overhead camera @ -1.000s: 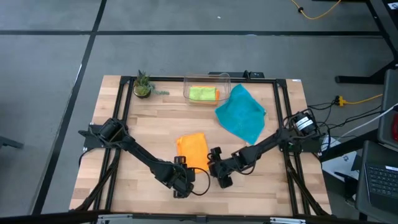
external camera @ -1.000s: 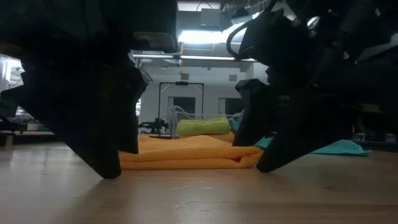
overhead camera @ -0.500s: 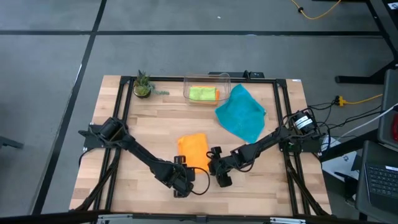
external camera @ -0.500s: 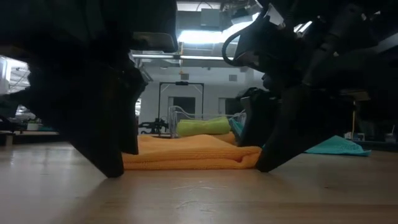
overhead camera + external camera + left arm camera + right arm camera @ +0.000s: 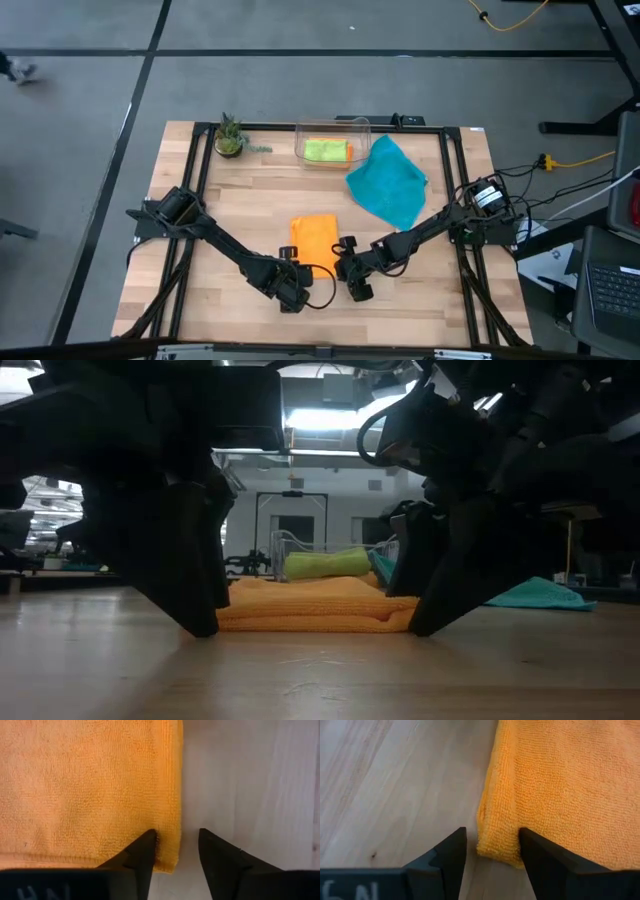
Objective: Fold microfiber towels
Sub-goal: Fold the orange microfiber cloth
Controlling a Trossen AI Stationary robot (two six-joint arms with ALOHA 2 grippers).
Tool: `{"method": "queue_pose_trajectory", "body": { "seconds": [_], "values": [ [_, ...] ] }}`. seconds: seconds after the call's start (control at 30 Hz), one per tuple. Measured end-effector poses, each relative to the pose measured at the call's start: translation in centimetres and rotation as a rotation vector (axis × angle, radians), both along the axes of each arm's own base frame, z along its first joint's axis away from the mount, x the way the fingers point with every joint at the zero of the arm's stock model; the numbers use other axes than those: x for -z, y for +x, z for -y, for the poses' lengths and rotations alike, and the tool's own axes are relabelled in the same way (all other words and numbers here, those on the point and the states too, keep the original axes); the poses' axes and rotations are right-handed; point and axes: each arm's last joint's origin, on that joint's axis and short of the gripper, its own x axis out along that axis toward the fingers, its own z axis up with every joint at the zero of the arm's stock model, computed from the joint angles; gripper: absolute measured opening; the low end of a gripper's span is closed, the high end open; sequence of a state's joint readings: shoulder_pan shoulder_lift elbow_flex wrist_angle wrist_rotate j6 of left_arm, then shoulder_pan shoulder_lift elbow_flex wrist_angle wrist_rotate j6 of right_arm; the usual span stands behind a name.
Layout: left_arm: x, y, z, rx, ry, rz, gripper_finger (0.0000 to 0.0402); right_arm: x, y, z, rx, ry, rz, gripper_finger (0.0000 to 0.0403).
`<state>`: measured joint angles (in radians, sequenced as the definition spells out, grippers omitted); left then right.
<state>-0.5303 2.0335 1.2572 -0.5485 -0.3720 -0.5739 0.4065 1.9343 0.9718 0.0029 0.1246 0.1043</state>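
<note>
The left gripper stood with its jaws part-way apart, straddling a near corner of the folded orange towel; in the left wrist view one dark finger lay on the cloth just inside its edge and the other stood on bare wood just beside it, so the hem sat between them without yet being pinched. The right gripper likewise had its jaws set narrowly apart around the other near corner, the rounded fold of the towel bulging into the gap between its fingers. In the low view both grippers came down to the table top at either end of the orange towel, the left gripper at the frame's left and the right gripper at its right. The towel was a thick, ribbed orange pad in several layers, lying flat in the lower centre of the high view on the wooden table. A teal towel lay loosely spread to the upper right of it, and a lime green towel with a sliver of orange beside it sat inside a clear plastic bin at the top centre. A small potted plant stood at the table's upper left.
</note>
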Motion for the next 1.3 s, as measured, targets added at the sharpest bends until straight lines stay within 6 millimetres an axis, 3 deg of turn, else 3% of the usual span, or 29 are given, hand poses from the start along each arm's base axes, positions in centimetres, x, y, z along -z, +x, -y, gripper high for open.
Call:
{"method": "queue_pose_trajectory", "body": {
  "seconds": [0.4, 0.67, 0.93, 1.3],
  "values": [
    [0.1, -0.1, -0.1, -0.005, 0.024, 0.003, 0.0007, 0.0, 0.0, 0.0, 0.065, 0.037, -0.008, 0.0106],
    [0.1, 0.0, 0.1, -0.020, 0.000, 0.017, 0.0002, 0.0, -0.3, -0.4, 0.103, 0.068, -0.021, 0.0013],
    [-2.1, 1.5, 1.7, -0.038, -0.135, 0.035, 0.0000, -0.8, -0.9, -1.5, 0.095, 0.274, -0.108, 0.0008],
    [-7.2, 3.7, 4.2, 0.006, -0.339, 0.121, 0.0000, -5.4, -3.3, -4.4, 0.017, 0.485, -0.124, 0.0008]
  ]
}}
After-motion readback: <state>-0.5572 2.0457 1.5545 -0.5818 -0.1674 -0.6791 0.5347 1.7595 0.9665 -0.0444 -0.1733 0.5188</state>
